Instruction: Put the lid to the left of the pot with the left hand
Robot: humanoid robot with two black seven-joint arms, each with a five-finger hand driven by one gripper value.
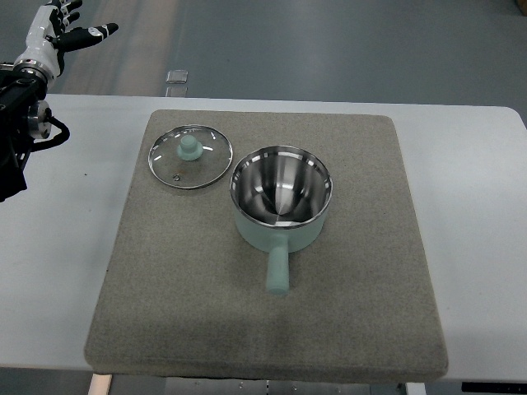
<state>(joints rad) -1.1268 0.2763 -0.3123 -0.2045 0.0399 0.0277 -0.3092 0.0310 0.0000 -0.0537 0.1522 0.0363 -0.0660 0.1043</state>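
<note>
The left hand (62,29) hangs at the far left corner of the view, beyond the far edge of the table (478,206), with its fingers (97,32) spread and nothing in them. Its dark forearm runs down the left edge of the picture, over the table's left end. The hand is well apart from everything on the mat (263,329). The right hand is not in view.

Moving right and nearer from the hand, the lid (190,156) lies flat on the grey mat, knob up, in the mat's far left part. Its glass shows the mat through it and its steel rim sits fully on the mat. Just right of the lid, and a little nearer, stands the pot (282,197), upright and uncovered, its shiny inside empty. The lid's rim and the pot's rim come very close; whether they touch I cannot tell. The pot's pale green handle (277,271) points toward the near edge of the mat.

Judging from how things lie, the task looks done: the lid is off the pot and set down to its left, and the hand is free and clear of it. Nothing seems left except, at most, bringing the arm to rest.
</note>
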